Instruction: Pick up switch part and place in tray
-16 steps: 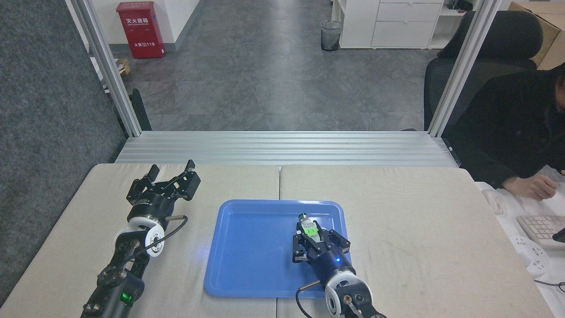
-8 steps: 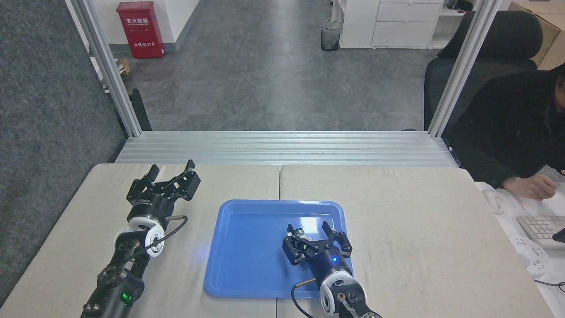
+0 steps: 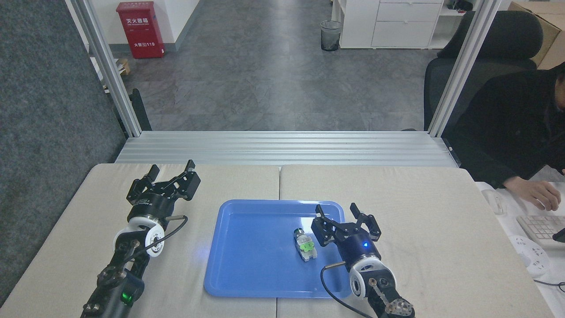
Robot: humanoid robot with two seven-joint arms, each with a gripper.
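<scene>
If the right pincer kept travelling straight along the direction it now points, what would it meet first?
Probably nothing on the table: the open right pincer hangs over the tray's far right corner, pointing away and slightly left. The switch part lies left, clear. Height is unclear.

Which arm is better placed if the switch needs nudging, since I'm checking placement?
Right: its open hand sits just beside the switch part lying in the tray; the left hand is outside the tray.

Grey tiled floor [image 3: 265,79], red cabinet [image 3: 140,28], white drawers [image 3: 404,22].

Likely an office: swivel chair [image 3: 485,66], keyboard [image 3: 540,227].
</scene>
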